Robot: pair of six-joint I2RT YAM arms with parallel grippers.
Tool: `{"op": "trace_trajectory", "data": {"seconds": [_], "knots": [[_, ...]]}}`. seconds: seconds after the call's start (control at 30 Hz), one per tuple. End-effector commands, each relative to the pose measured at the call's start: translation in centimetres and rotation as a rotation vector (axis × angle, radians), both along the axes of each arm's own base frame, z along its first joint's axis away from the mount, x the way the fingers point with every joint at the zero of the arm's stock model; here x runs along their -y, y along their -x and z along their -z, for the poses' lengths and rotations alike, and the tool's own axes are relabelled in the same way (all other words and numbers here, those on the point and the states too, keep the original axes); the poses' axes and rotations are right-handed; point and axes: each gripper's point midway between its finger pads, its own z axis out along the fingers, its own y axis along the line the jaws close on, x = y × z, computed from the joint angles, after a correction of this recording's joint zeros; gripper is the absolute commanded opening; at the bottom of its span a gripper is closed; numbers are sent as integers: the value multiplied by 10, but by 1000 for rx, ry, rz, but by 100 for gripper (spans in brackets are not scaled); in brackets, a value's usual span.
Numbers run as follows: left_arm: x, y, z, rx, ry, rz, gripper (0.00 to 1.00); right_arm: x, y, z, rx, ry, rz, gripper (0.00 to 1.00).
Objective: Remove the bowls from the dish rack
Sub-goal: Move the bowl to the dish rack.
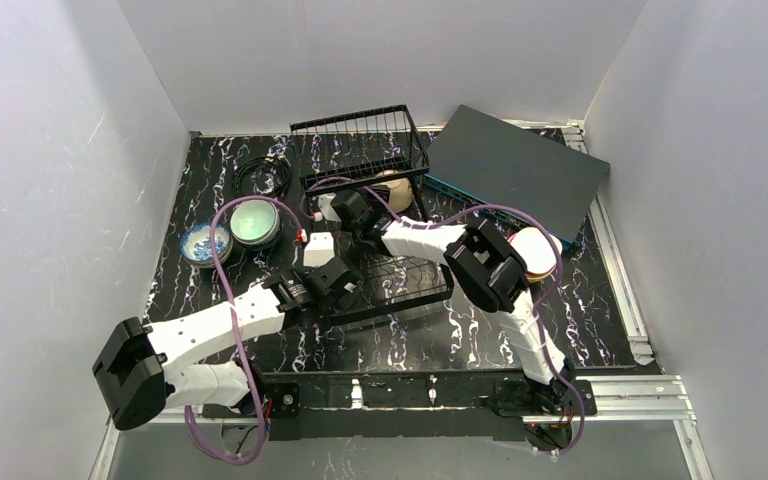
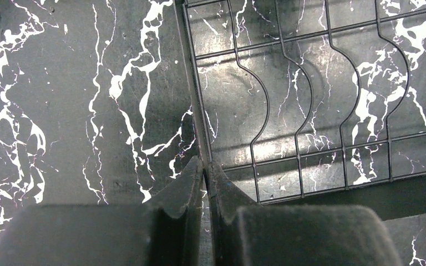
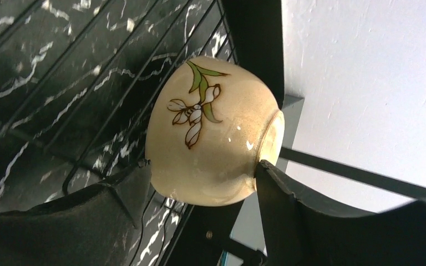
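The black, white-veined worktop [image 1: 580,300] carries the dish rack [image 1: 400,285], a black wire tray with a raised basket tier at its far end. Just right of that tier lies a flat dark grey-teal box [image 1: 515,170], set askew.

The left pincer [image 2: 206,174] sits at the tray's left edge near a corner. Its fingers are drawn almost together, with the rack's rim wire caught between them. The right pincer [image 3: 202,166] reaches into the rack on the near side of the basket tier and is clamped on a beige bowl [image 3: 211,133]. One finger presses its rim side, the other its foot. That bowl is tipped on its side, its painted flower facing the wrist camera and the rack's wires behind it. Whether it rests on them I cannot tell.

Left of the rack, a pale green bowl [image 1: 254,222] and a blue-and-white bowl [image 1: 203,243] stand upright side by side on the worktop. Right of the rack, stacked bowls [image 1: 545,250] show white and orange, half hidden behind the right arm [image 1: 490,265].
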Motion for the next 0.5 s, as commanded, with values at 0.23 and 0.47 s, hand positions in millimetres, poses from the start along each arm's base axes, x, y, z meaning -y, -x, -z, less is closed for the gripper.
{"op": "trace_trajectory", "data": {"seconds": [0.23, 0.47], "knots": [[-2, 7, 9, -37, -50, 24, 0, 30, 59, 37, -192, -42, 74, 70], [-2, 4, 9, -19, -54, 19, 0, 35, 86, 39, -215, -59, 89, 70]]}}
